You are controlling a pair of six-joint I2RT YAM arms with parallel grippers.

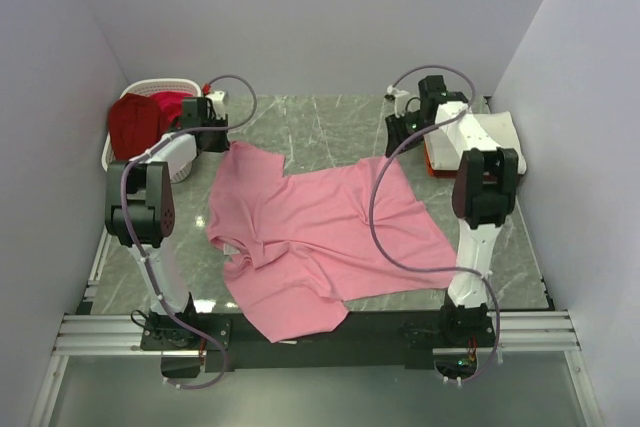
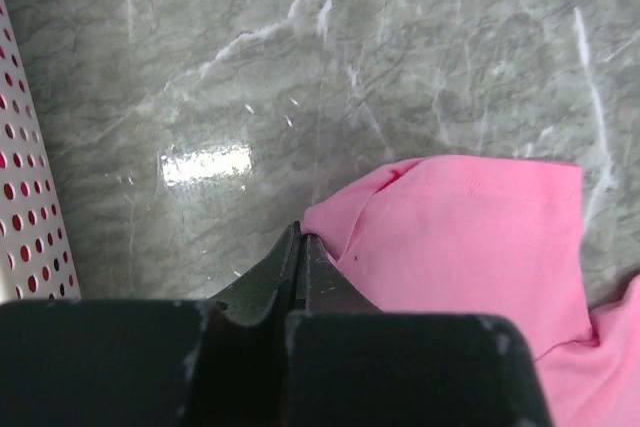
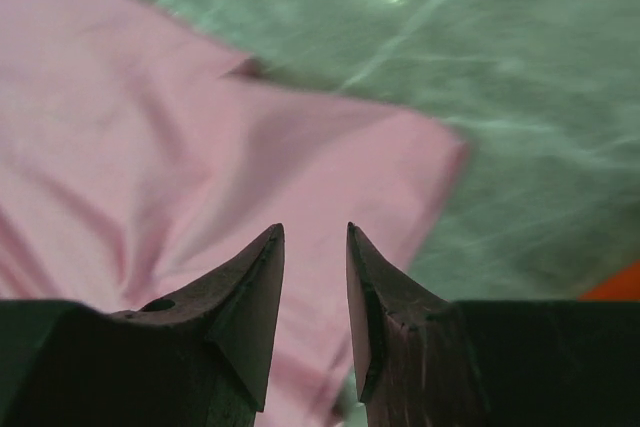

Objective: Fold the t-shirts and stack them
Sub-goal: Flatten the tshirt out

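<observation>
Pink t-shirt (image 1: 320, 237) pinched at one corner, lying rumpled on the table (image 1: 330, 122).
Left gripper (image 2: 301, 244) clenched on a thin edge fold; right gripper (image 3: 315, 247) hangs released over another corner. So slight a bite may slip when pulled.

Soft, even light falls from overhead, so the arms throw only faint shadows on the marble table (image 1: 330, 122). The left wrist view is crisp, with a bright rectangular glare left of centre. The right wrist view is smeared: the pink shirt (image 3: 200, 147) and a glare streak at the top edge blur, while the right gripper (image 3: 315, 237) looks sharp.
</observation>
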